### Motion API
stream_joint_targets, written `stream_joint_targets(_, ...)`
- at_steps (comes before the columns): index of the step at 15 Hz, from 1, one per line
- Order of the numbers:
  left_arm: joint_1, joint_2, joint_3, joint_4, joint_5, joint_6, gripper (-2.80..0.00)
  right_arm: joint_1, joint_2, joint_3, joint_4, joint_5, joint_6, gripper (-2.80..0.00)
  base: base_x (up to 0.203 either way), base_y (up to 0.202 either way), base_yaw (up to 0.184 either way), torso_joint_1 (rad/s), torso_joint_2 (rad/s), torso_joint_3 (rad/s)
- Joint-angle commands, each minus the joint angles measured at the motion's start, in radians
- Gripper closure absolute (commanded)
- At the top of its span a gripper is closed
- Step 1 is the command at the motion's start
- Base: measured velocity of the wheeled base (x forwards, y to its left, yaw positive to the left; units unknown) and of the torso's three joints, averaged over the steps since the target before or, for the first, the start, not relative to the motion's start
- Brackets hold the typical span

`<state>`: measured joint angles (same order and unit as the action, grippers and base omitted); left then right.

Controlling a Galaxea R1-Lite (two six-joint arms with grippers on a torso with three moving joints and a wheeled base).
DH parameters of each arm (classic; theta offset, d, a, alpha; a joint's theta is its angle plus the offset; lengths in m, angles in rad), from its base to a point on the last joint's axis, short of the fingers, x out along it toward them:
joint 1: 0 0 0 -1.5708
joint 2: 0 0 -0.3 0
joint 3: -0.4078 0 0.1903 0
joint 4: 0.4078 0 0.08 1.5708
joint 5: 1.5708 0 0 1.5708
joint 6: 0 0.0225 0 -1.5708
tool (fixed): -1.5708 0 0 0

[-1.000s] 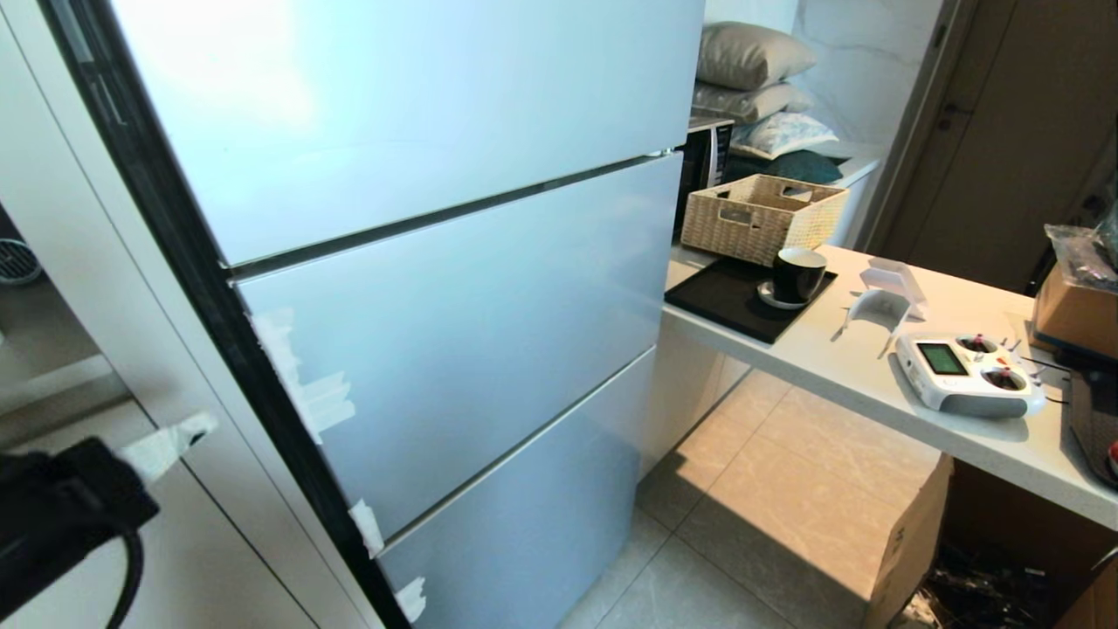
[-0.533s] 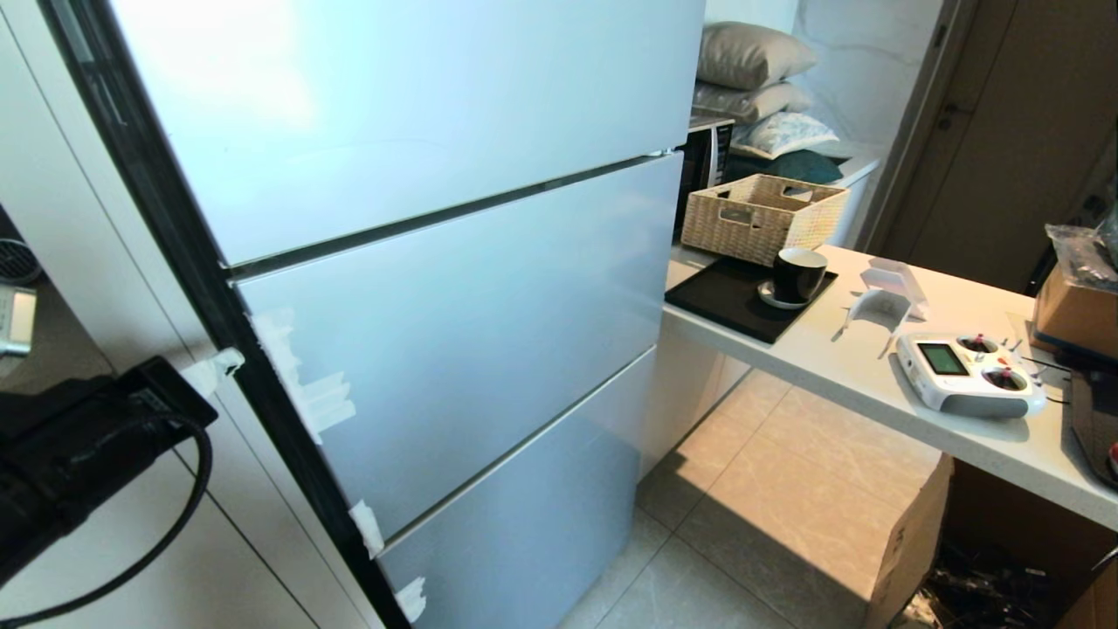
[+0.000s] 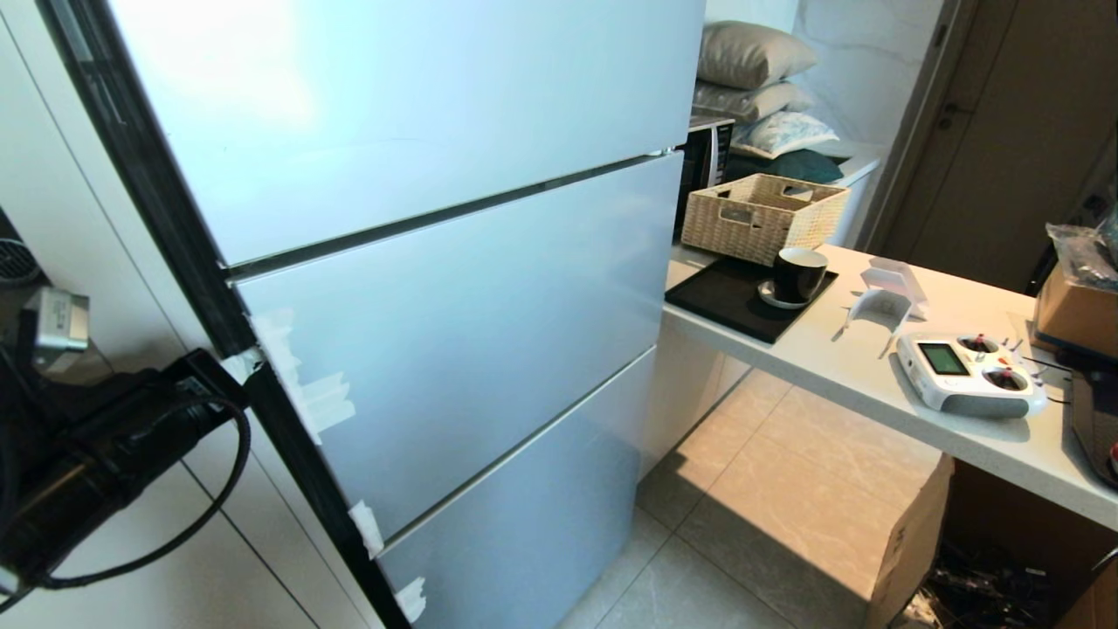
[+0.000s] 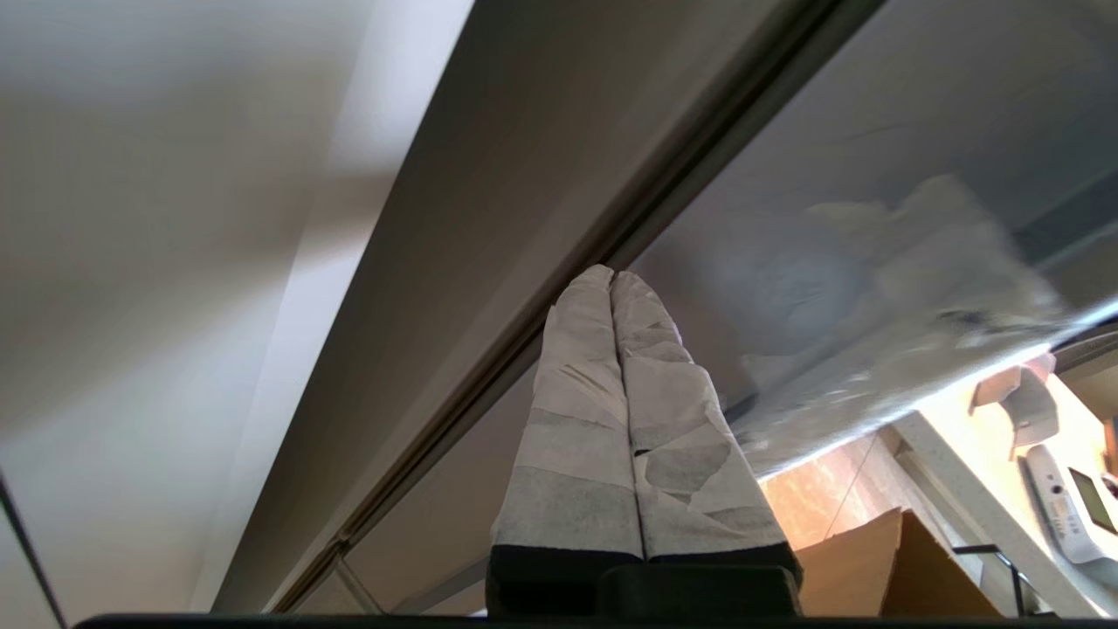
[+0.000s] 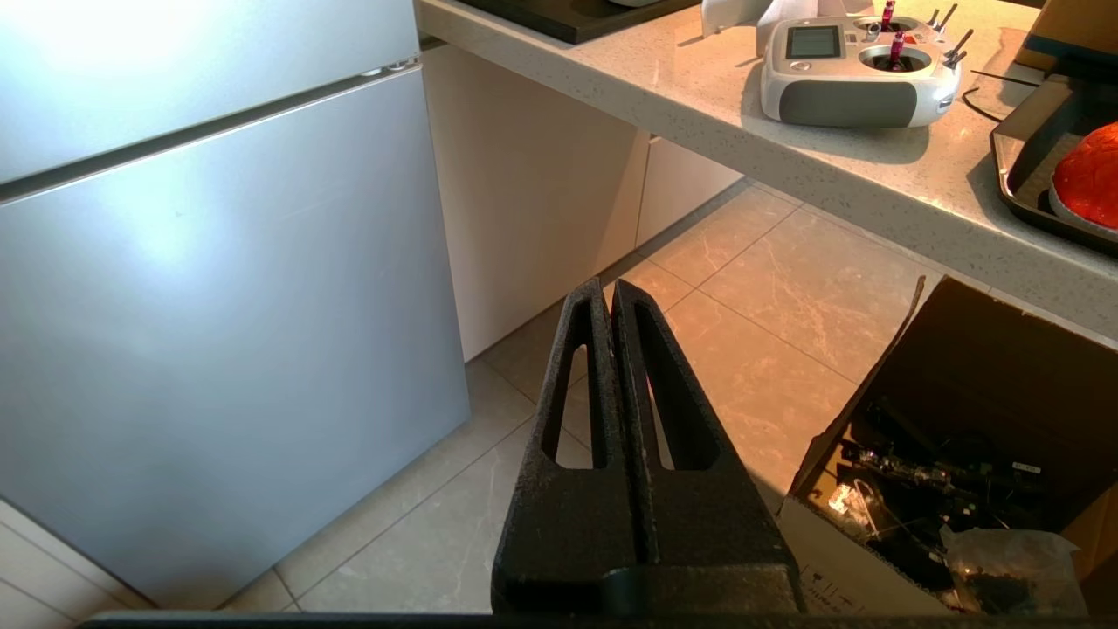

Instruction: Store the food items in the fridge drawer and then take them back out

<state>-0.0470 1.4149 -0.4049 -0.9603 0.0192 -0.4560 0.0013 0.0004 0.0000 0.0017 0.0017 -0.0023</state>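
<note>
Left gripper (image 4: 611, 278) is pinched shut, tips right at the fridge door (image 3: 454, 288) edge; they could easily skid off the slick seam. Right gripper (image 5: 611, 288) clenched too.

fridge (image 3: 419, 288): pale silver-blue, black edge, white tape patches | left hand (image 4: 613, 278): white-taped fingers on black | right hand (image 5: 611, 293): black | table (image 3: 838, 367): white speckled | basket (image 3: 762, 216): beige woven | mug (image 3: 797, 273): black | tray (image 3: 716, 301): black | remote controller (image 3: 968, 373): white and grey, red stick tips | floor (image 3: 769, 489): beige marbled tile | cardboard box (image 5: 978, 384): brown
</note>
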Motion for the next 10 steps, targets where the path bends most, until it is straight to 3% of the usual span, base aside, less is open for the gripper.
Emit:
stream_joint_targets(1,-0.004,0.007,0.001,-0.006,0.001,-0.003,0.0,0.0,0.0,0.0,0.0,0.0,-0.001,0.0,0.0,0.0,0.0,0.0,0.0,0.0)
stream_joint_targets(10,-0.073,-0.004,0.034,-0.005,-0.01,-0.003,0.0,0.0,0.001,-0.001,0.0,0.0,-0.001,0.0,0.0,0.0,0.0,0.0,0.0,0.0)
